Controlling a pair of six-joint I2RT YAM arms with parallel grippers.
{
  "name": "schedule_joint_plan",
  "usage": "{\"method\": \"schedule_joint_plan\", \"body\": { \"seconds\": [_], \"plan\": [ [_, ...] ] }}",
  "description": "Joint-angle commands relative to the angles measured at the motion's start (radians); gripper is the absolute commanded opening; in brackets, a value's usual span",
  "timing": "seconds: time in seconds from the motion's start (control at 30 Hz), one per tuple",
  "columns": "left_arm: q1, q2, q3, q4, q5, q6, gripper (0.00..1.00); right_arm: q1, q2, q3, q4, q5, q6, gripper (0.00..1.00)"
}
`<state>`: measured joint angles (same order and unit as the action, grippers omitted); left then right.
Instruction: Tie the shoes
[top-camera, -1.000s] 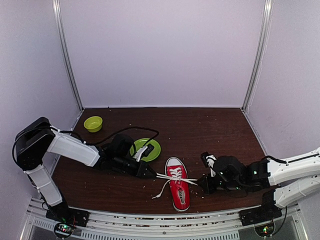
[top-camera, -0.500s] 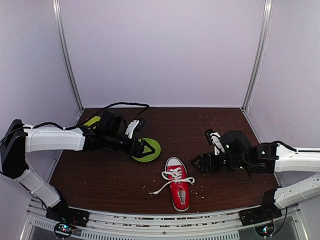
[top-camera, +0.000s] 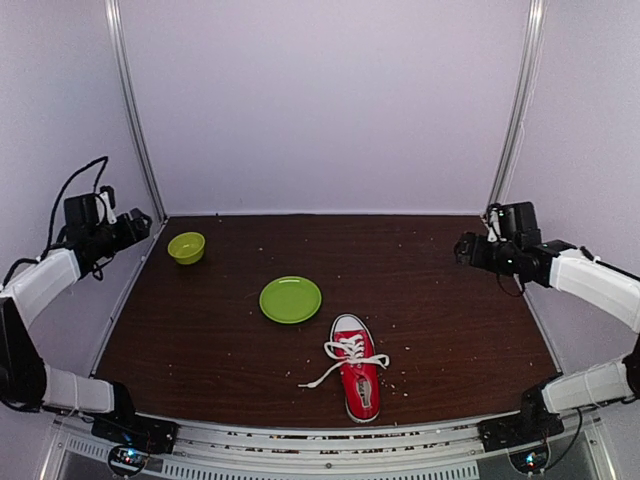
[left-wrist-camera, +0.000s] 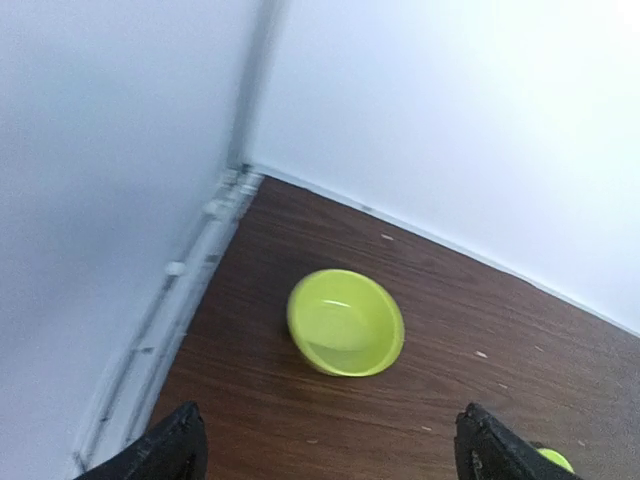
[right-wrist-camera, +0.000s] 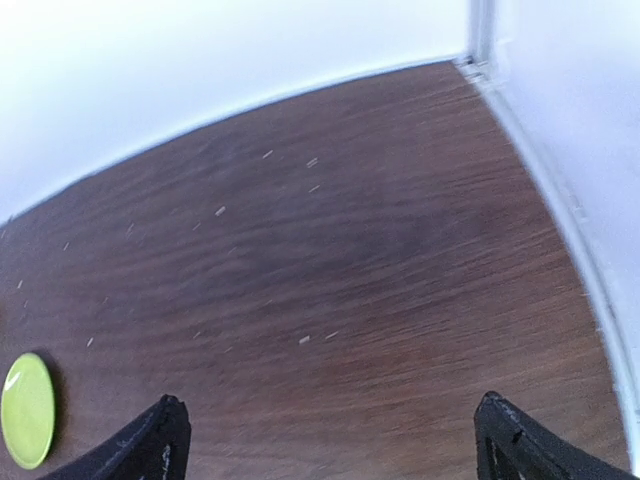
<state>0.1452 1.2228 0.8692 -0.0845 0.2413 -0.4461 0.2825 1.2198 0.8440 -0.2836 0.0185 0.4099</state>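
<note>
Within the last second both arms have pulled back from the shoe (top-camera: 356, 378) to the counter's (top-camera: 440, 320) far corners. The left claw (top-camera: 138, 223) is now near the bowl (top-camera: 186, 246) and the right claw (top-camera: 463, 247) by the right wall, each spread wide and holding nothing. The shoe lies near the front edge, just beside the plate (top-camera: 290, 299), its laces (top-camera: 350, 352) crossed with a loop on either side; a bow shows, so the tying looks finished.

Your overhead view is bright and evenly lit, with only a faint shadow beside the shoe (top-camera: 356, 378) on the dark counter (top-camera: 450, 310). Both wrist views look soft and smeared; their white walls (left-wrist-camera: 450, 120) wash out to glare.
</note>
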Motion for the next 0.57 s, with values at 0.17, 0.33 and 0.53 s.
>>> {"method": "schedule_joint_plan", "body": {
  "seconds": [0.17,0.33,0.53],
  "plan": [
    [0.061,-0.115,-0.409,0.424,-0.383,0.205,0.89,-0.256,-0.275,-0.401,0.588,0.264,-0.133,1.0],
    [0.053,0.007,-0.477,0.683,-0.309,0.264,0.89,-0.259,-0.183,-0.512,0.808,0.35,-0.144,1.0],
    [0.045,0.049,-0.494,0.837,-0.316,0.318,0.96,-0.259,-0.046,-0.482,0.895,0.373,-0.173,0.99]
  ]
}}
